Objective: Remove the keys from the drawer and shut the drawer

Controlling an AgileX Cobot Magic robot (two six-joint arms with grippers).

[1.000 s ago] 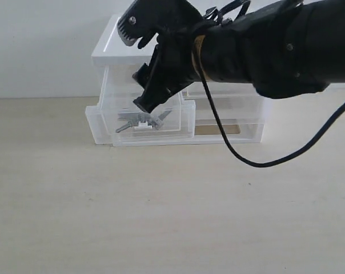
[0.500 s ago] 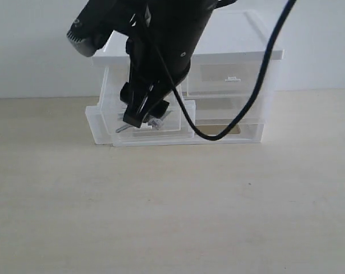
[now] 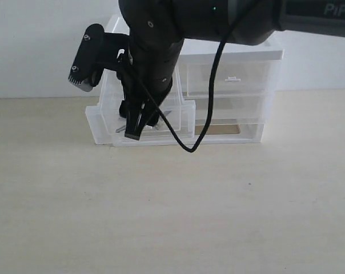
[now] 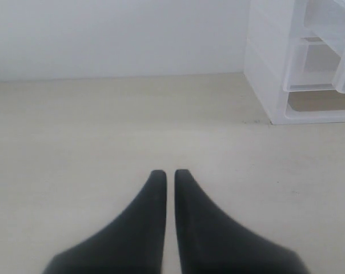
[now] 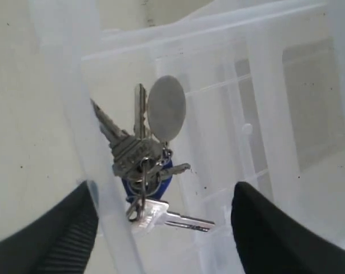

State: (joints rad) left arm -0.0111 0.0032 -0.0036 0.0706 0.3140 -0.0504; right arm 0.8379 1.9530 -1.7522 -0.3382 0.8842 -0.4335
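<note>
1. Keys (image 5: pixel 144 160): a small bunch of silver-grey metal keys on a ring.
   - A round, flat grey disc tag lies uppermost.
   - A blue fob is mostly covered by the key heads.
   - One brighter silver key sticks out sideways from the ring.
   - The blades fan out in different directions.
   - The bunch lies loose on the floor of the open drawer, with nothing gripping it.
   - In the exterior view only grey bits of the keys show through the drawer wall, on either side of the gripper's fingers.
2. Drawer (image 3: pixel 98 123): small, translucent plastic, half-width, on the left of the unit. It is pulled out and stands forward of the unit's front.
3. Drawer unit (image 3: pixel 235 57): translucent white plastic. It stands on the table against a white wall. Its right-hand half-width drawer (image 3: pixel 232 77) is pushed in.
4. Right gripper (image 3: pixel 139 123), black.
   - It points down into the open drawer.
   - Its jaws are spread wide and hold nothing.
   - In the wrist view the keys sit between its two fingers (image 5: pixel 64 234).
   - Whether a fingertip touches the drawer wall cannot be told.
5. Left gripper (image 4: pixel 169 174), black. Its fingers are pressed together and empty, above bare table well to the side of the unit.
6. Table (image 3: pixel 172 205): pale beige, matt.
7. Cable (image 3: pixel 187 149): black. It loops down from the right arm in front of the unit.
</note>
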